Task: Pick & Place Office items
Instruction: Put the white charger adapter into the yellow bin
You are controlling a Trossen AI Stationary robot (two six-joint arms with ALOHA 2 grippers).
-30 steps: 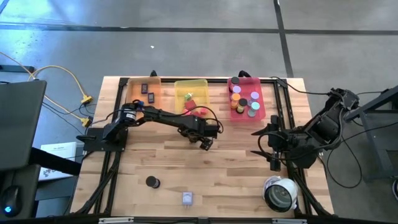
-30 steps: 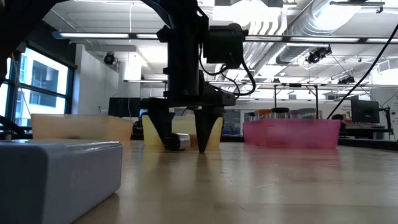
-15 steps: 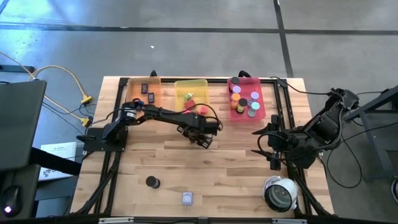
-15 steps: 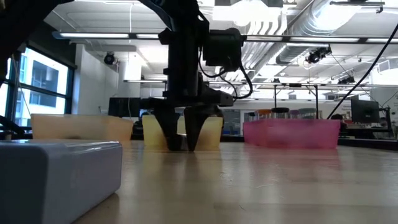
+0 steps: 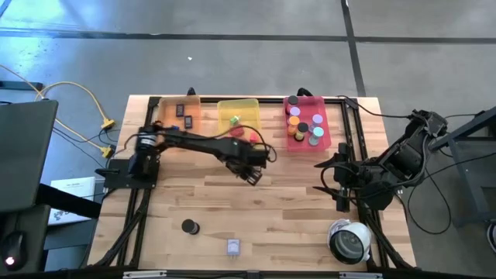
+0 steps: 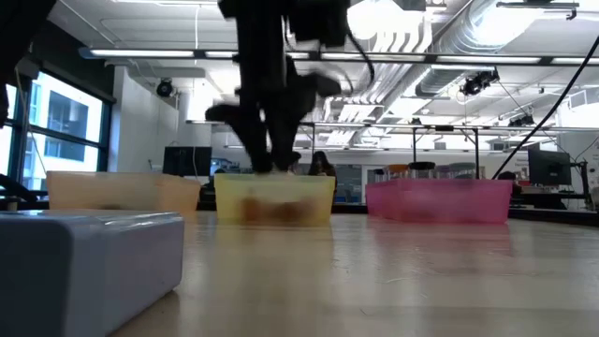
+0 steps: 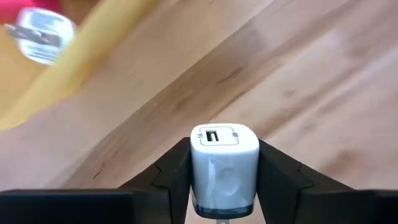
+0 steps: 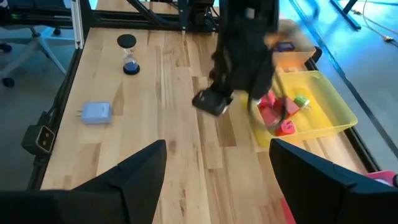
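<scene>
A white cube [image 7: 224, 165] with a slot in its top face sits between the fingers of my left gripper [image 7: 224, 147], which is shut on it. That gripper [image 5: 250, 170] hangs above the wood near the yellow tray [image 5: 239, 116], and is raised and blurred in the low view [image 6: 268, 154]. A lavender cube [image 5: 233, 247] and a black disc [image 5: 189, 226] rest on the table near its front edge. My right gripper [image 5: 341, 198] waits open at the table's right. My left gripper pinches the white cube by two opposite sides [image 7: 198, 169] between its two fingers [image 7: 171, 177]. The fingers point down from above. The cube is lifted clear of the table, its slotted face turned toward the wrist camera.
Along the far edge stand an orange tray [image 5: 177, 115], the yellow tray and a pink tray [image 5: 308, 124], each holding small pieces. A white-grey round device [image 5: 349, 240] sits at the near right corner. Bare wood lies between the trays and the front edge.
My left gripper has shut on the white cube that lay on the table between its fingers. It has then risen with it and shifted slightly toward the yellow tray. The cube is now lifted clear of the wood.
</scene>
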